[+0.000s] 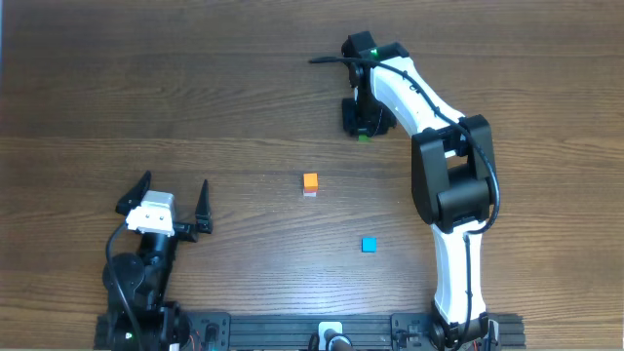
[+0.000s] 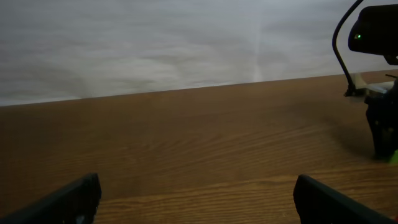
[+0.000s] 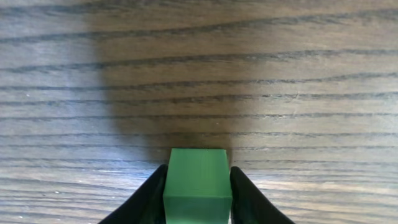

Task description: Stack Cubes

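Observation:
A green cube [image 3: 197, 180] sits between the fingers of my right gripper [image 3: 198, 175], which is shut on it low over the wood table [image 3: 199, 74]. From above, that gripper [image 1: 363, 123] is at the far middle-right, with a sliver of the green cube [image 1: 363, 136] beneath it. An orange cube [image 1: 310, 180] rests on a pale pinkish cube [image 1: 310, 193] at the table's centre. A blue cube [image 1: 369, 245] lies alone nearer the front. My left gripper [image 1: 166, 200] stands open near the front left with nothing in it.
The left wrist view looks across bare wood [image 2: 186, 143] to a white wall [image 2: 155, 43], with the right arm's gripper [image 2: 382, 127] far off. The right arm's white links [image 1: 453, 195] run down the right side.

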`<action>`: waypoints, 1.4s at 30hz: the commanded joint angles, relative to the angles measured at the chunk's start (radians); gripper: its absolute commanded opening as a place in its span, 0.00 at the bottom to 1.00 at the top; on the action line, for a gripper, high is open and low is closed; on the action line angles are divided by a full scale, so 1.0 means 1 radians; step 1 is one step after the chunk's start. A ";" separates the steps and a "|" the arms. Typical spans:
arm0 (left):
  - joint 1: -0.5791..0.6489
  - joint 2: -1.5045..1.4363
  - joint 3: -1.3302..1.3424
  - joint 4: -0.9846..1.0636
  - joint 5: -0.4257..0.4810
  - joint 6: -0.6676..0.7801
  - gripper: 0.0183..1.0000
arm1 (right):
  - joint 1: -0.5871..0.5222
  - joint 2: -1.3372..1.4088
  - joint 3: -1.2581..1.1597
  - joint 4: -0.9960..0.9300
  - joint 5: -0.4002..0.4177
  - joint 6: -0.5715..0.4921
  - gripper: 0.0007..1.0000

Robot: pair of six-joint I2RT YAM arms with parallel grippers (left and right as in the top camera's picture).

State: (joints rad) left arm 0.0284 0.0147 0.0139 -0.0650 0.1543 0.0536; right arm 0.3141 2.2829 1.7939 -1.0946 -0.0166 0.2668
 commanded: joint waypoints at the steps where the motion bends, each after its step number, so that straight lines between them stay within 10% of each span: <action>1: -0.005 -0.007 -0.008 0.003 0.010 0.018 1.00 | 0.004 0.010 -0.008 0.003 0.013 0.002 0.23; 15: -0.005 -0.007 -0.008 0.003 0.010 0.018 1.00 | 0.025 -0.011 -0.008 0.001 -0.005 0.010 0.01; 42: -0.005 -0.007 -0.008 0.003 0.010 0.018 1.00 | 0.337 -0.409 -0.007 -0.291 -0.013 0.179 0.01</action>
State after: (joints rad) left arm 0.0284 0.0147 0.0139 -0.0650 0.1543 0.0536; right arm 0.6216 1.8881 1.7824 -1.3846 -0.0261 0.4007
